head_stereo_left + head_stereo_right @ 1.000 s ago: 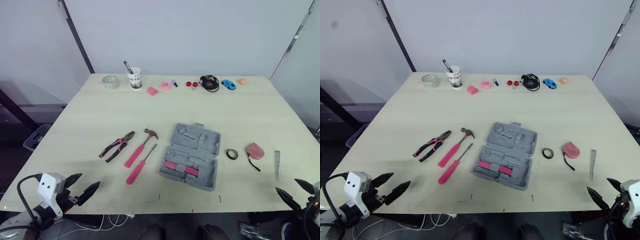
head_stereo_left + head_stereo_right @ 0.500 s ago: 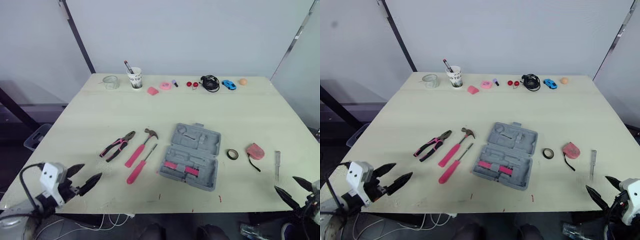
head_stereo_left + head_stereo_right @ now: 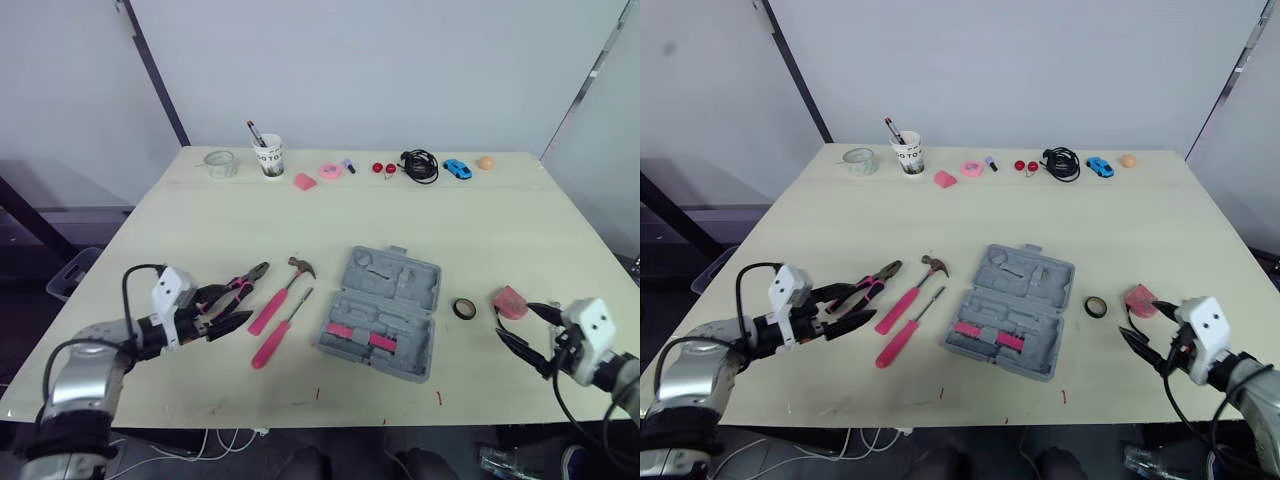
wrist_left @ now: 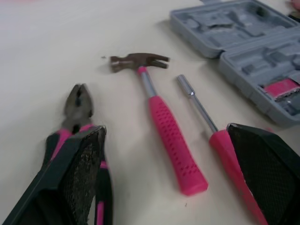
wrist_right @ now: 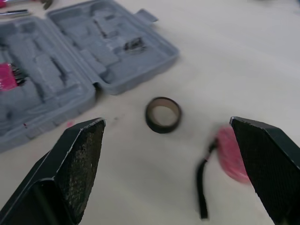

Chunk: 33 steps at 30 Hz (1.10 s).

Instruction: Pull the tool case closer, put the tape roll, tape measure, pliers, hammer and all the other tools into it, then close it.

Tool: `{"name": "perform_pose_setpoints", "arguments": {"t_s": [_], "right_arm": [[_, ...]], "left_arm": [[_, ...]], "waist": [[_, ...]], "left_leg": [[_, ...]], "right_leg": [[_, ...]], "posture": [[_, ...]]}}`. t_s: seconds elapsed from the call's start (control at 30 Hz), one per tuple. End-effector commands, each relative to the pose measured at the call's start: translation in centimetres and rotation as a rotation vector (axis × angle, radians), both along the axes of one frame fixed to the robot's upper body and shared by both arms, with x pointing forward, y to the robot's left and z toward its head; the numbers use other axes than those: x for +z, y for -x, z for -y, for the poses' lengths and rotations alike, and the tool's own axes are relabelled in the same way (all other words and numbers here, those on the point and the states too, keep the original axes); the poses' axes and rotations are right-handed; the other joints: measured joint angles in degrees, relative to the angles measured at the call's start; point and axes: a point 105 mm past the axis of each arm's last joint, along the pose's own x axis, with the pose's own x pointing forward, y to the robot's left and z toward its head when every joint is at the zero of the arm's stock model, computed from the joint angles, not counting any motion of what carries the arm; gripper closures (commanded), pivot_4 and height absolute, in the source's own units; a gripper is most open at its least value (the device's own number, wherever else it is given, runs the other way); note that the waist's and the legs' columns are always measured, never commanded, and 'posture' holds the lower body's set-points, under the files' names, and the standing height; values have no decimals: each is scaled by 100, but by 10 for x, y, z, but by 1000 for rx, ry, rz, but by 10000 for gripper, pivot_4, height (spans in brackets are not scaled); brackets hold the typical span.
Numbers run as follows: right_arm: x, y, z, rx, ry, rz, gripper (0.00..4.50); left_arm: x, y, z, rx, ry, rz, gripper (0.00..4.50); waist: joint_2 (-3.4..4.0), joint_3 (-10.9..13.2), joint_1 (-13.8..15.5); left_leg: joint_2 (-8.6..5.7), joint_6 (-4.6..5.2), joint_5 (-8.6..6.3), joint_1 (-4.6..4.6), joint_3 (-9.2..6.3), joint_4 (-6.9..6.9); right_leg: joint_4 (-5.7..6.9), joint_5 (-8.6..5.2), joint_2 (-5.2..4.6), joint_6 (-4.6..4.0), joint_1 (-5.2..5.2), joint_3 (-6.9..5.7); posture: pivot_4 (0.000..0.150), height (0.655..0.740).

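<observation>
The grey tool case (image 3: 382,310) lies open mid-table, with pink inserts in its near half. Left of it lie the pink-handled pliers (image 3: 256,274), the hammer (image 3: 284,291) and a pink-handled driver (image 3: 279,333). My left gripper (image 3: 236,308) is open low over the table, one finger over the pliers' handles (image 4: 77,108) and the other near the driver (image 4: 206,117). The black tape roll (image 3: 464,308) and pink tape measure (image 3: 510,300) lie right of the case. My right gripper (image 3: 512,322) stands open just in front of the tape measure, holding nothing.
Along the far edge stand a glass jar (image 3: 220,164), a paper cup with a pen (image 3: 268,156), small pink items (image 3: 330,171), a coiled black cable (image 3: 420,165), a blue toy car (image 3: 457,168) and an orange ball (image 3: 485,162).
Both arms came up from the table's front edge. The left gripper reached in to the pliers' handles; the right moved in beside the tape measure. The tools and case did not move.
</observation>
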Motion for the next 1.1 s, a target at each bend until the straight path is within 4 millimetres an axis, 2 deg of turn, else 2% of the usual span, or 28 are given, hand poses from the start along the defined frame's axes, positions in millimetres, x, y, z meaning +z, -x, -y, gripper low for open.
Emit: {"name": "perform_pose_setpoints", "arguments": {"t_s": [0.03,0.27,0.3,0.33,0.4,0.47,0.53,0.57,0.6,0.63,0.7,0.87,1.1], "right_arm": [[6,-8,-12,50,32,1,0],[2,-25,-31,126,69,-46,0],[0,-28,-34,135,76,-56,5497],[-2,-32,-38,152,86,-65,8663],[-5,-36,-44,174,102,-78,17328],[-8,-39,-46,186,116,-86,28817],[-11,-43,-50,199,128,-96,35540],[-12,-44,-51,207,134,-100,40944],[-12,-45,-53,214,140,-104,43117],[-14,-46,-53,223,159,-109,45000],[-16,-48,-55,233,180,-116,45000],[-21,-53,-59,251,203,-138,45000],[-22,-56,-64,255,206,-142,45000]], "left_arm": [[7,-11,10,-81,-40,17,1071],[12,-30,37,-199,-34,7,1071],[12,-34,42,-215,-32,6,0],[12,-38,49,-233,-32,5,4352],[11,-43,57,-260,-32,1,8444],[10,-46,63,-283,-27,-10,19277],[6,-48,69,-311,-41,-21,26439],[4,-49,72,-325,-48,-28,30712],[3,-50,75,-337,-54,-33,32697],[1,-51,80,-351,-58,-37,37254],[-1,-54,87,-372,-71,-42,44534],[-7,-63,100,-397,-128,-64,44534],[-16,-70,109,-380,-190,-84,44534]], "waist": [[0,0,-4],[-1,1,-8],[-2,1,-8],[-2,1,-8],[-4,2,-4],[-5,3,-6],[-5,3,-10],[-5,3,-10],[-5,3,-11],[-5,3,-10],[-6,4,-7],[-15,9,-10],[-16,10,-17]], "left_leg": [[0,0,0,-1,0,4],[0,0,0,-9,-1,33],[0,0,0,-10,-1,34],[0,0,0,-11,-2,35],[1,1,0,-12,-3,46],[0,1,0,-12,-3,49],[0,1,0,-12,-5,50],[1,1,0,-12,-5,50],[1,1,0,-12,-6,50],[1,1,0,-12,-7,49],[2,1,0,-12,-7,51],[2,1,0,-14,-11,54],[3,1,0,-14,-12,54]], "right_leg": [[3,0,1,0,0,0],[19,6,5,11,0,4],[20,5,5,11,0,4],[20,5,7,12,0,4],[29,6,9,12,0,4],[35,6,9,12,0,7],[37,5,11,12,0,8],[38,6,14,12,-1,10],[38,6,15,12,-1,10],[39,6,15,13,-1,10],[43,6,18,13,-2,11],[45,6,22,13,-2,14],[47,6,26,13,-3,16]], "posture": [[1500,7400],[1500,7400],[1500,7400],[1500,7400],[1500,7400],[1500,7400],[1500,7400],[1500,7400],[1500,7400],[1500,7400],[1500,7400],[1500,7400],[1500,7400]]}}
